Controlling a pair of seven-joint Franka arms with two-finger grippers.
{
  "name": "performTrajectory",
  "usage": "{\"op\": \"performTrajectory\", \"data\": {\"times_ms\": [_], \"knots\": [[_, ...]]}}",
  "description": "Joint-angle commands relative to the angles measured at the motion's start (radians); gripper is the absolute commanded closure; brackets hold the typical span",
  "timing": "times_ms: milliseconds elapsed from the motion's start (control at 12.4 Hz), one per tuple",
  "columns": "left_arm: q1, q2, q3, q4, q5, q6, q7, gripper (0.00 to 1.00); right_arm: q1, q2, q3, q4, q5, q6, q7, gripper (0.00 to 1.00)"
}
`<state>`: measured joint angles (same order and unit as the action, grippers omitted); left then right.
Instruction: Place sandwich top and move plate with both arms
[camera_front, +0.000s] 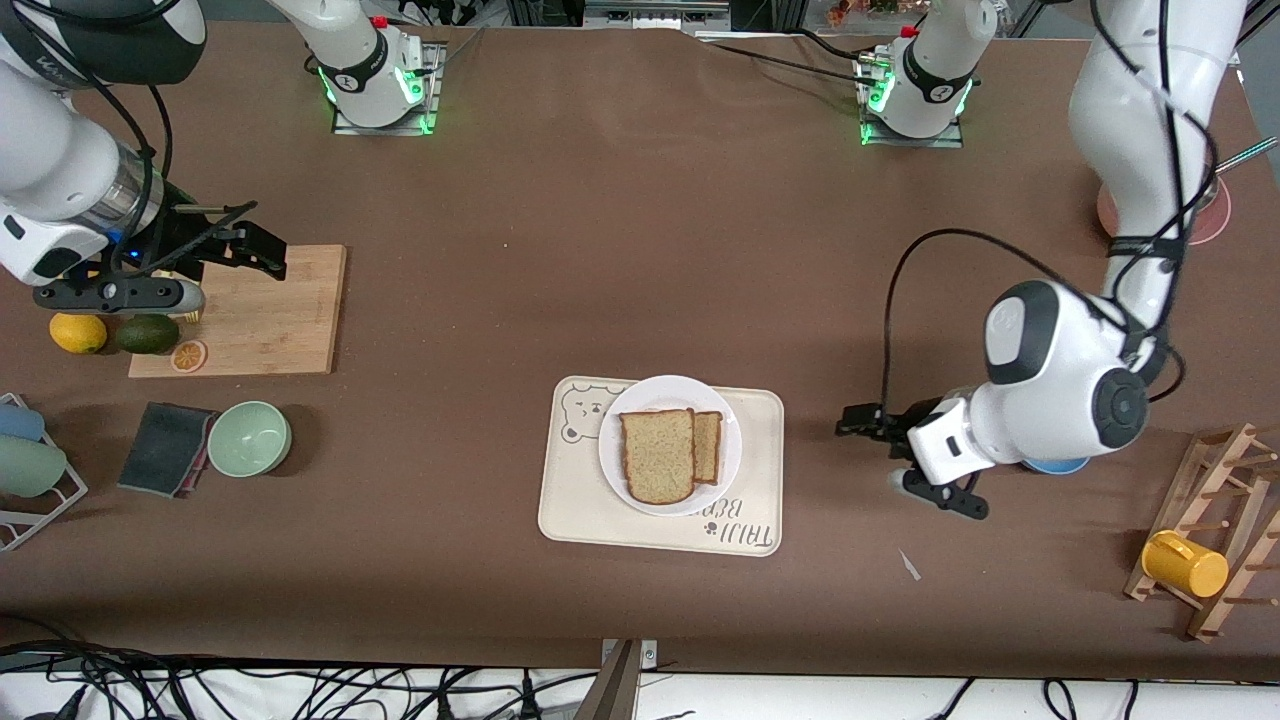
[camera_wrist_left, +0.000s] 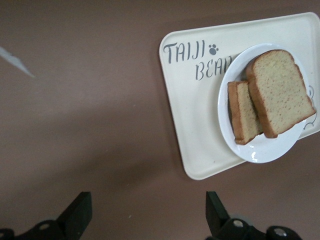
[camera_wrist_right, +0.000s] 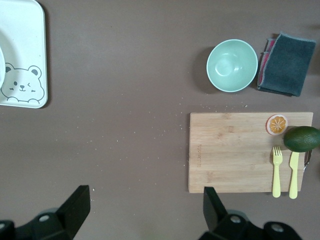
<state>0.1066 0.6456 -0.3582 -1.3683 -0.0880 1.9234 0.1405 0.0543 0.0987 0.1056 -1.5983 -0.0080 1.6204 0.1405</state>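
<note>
I start at the right arm's end of the surface, where my right gripper (camera_front: 262, 250) hangs over the wooden board (camera_front: 270, 315) with its fingers (camera_wrist_right: 76, 206) wide apart and nothing in them. That arm is just waiting. By the board sit a lemon (camera_front: 78, 332) and an avocado (camera_front: 147, 333), and nearer the front camera there is a green bowl (camera_front: 249, 438) with nothing in it, beside a dark cloth (camera_front: 165, 447). In the middle lies the cream tray (camera_front: 660, 525) with the bear on it, and the plate (camera_front: 672, 392) sits on that tray. The sandwich top (camera_front: 657, 454) is already on the plate, lying over a darker slice of bread (camera_front: 708, 445) (I think the bread step is done). My left gripper (camera_front: 862, 420) is well above the table beside the tray, toward the left arm's end, its fingers (camera_wrist_left: 75, 214) spread wide and holding nothing. So I judge the next job is moving the plate. For that, both grippers must come to the plate's rim, one on each side, and lift together so the bread does not slide off. At the left arm's end stands a wooden rack (camera_front: 1215, 520) with a yellow cup (camera_front: 1185, 564) on it.
</note>
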Motion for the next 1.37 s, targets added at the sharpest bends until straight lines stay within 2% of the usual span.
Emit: {"op": "performTrajectory", "data": {"times_ms": [0,242,404,565,726,807,968,1291], "knots": [[0.004,-0.177,0.007,-0.067,0.098,-0.145,-0.062,0.00,-0.001,-0.007,0.002,-0.006,-0.001,0.007,-0.012,0.00],[0.007,-0.328,0.005,-0.069,0.152,-0.268,-0.111,0.00,0.001,-0.007,0.002,0.000,0.000,0.007,-0.012,0.00],[0.004,-0.446,0.033,-0.128,0.140,-0.277,-0.145,0.00,-0.001,-0.007,0.002,-0.002,-0.001,0.007,-0.012,0.00],[-0.060,-0.539,0.154,-0.181,0.102,-0.277,-0.160,0.00,-0.001,-0.007,0.002,0.000,0.000,0.007,-0.012,0.00],[-0.109,-0.641,0.247,-0.288,0.070,-0.274,-0.165,0.00,-0.001,-0.007,0.003,0.000,0.000,0.009,-0.012,0.00],[-0.120,-0.655,0.271,-0.319,0.070,-0.274,-0.160,0.00,-0.001,-0.007,0.002,0.000,0.000,0.009,-0.012,0.00],[-0.133,-0.698,0.274,-0.354,0.071,-0.273,-0.160,0.00,-0.001,-0.007,0.002,0.000,0.000,0.009,-0.012,0.00],[-0.119,-0.690,0.268,-0.337,0.066,-0.283,-0.151,0.00,-0.001,-0.007,0.003,-0.002,0.000,0.009,-0.012,0.00]]}}
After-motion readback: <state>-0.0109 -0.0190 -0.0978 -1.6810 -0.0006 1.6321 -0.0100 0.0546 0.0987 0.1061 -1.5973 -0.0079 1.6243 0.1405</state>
